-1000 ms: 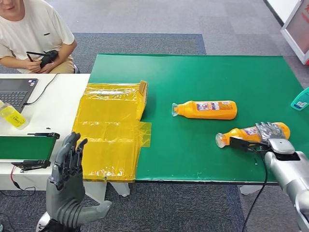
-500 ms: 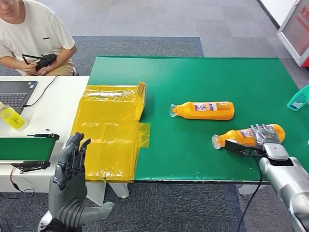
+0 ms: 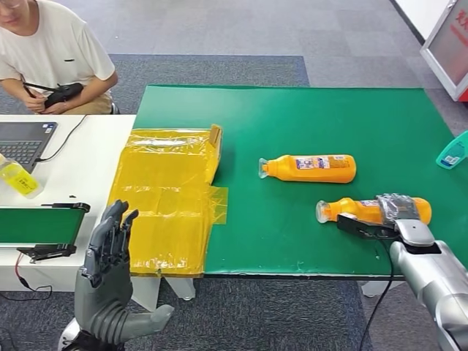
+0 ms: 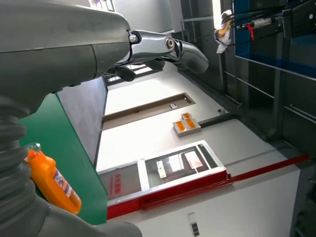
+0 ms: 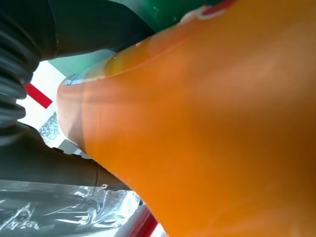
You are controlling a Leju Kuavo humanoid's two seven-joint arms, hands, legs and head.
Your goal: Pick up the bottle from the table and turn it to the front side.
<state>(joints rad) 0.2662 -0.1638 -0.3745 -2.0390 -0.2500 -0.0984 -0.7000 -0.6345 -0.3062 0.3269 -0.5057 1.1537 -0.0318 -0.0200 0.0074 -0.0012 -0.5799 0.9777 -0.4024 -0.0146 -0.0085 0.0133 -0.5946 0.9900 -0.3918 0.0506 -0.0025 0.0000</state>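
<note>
Two orange bottles lie on their sides on green table (image 3: 287,117), caps pointing left. Near bottle (image 3: 364,210) is at the right, close to near edge; right hand (image 3: 396,212) wraps its body, fingers closed over the top, thumb bar along the near side. The hand has a shiny clear covering, so fingers are hard to make out in head view. Can't tell if the bottle is touching the table or just off it. Right wrist view: orange bottle wall (image 5: 209,123) very close, blurred, no label readable; dark hand parts (image 5: 48,163) at the edge, crinkled clear film beside them.

Far bottle (image 3: 309,168) is at mid table, label up, apart from near one, untouched. Left wrist view shows part of an orange bottle (image 4: 52,180) on the green, partly hidden behind the hand cover; which bottle, can't tell.

Left hand (image 3: 107,278) is raised off the near-left table edge, fingers apart, holding nothing.

Yellow taped box (image 3: 165,194) at table's left end, flap overhanging. Teal item (image 3: 453,151) cut off by right frame edge. White table (image 3: 82,168) at left w/ laptop (image 3: 25,137), partly cut off. Person (image 3: 55,58) far left, cropped, holds a dark device (image 3: 63,92).
</note>
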